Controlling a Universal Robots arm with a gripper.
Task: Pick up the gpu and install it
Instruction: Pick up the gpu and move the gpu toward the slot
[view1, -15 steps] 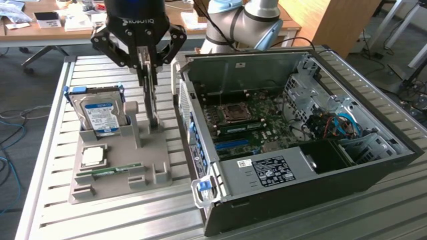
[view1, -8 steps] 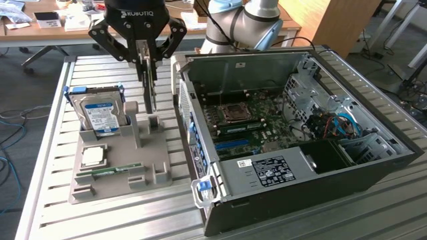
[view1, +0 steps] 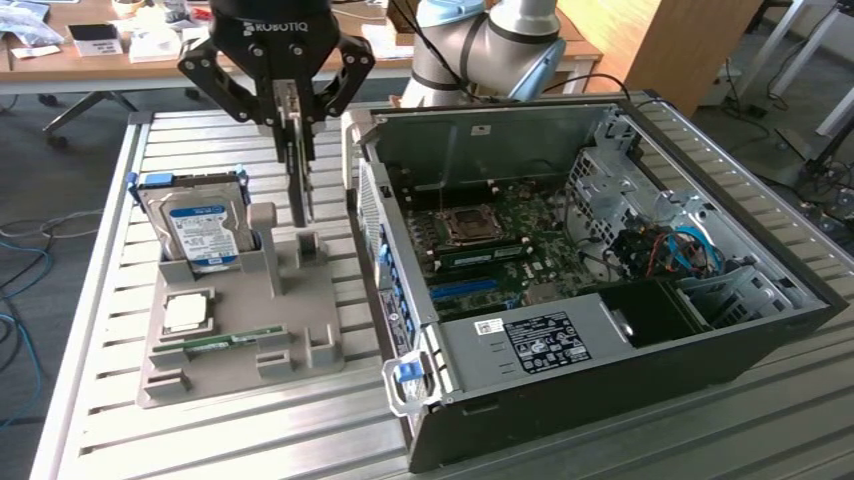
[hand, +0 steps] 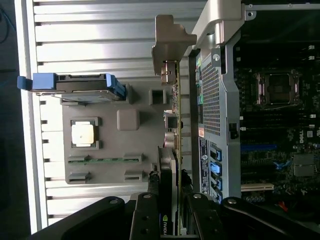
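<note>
Black fingers clamped on gpu, held upright, edge-on. It hangs just beside case; grey tray w/ hdd beside case too, on bench.

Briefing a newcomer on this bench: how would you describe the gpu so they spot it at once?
Find the open computer case; on the exterior view's left of it sits a grey parts holder. There the gripper clamps the gpu, a thin dark card seen edge-on, unlike the blue-labelled hard drive beside it.
</note>
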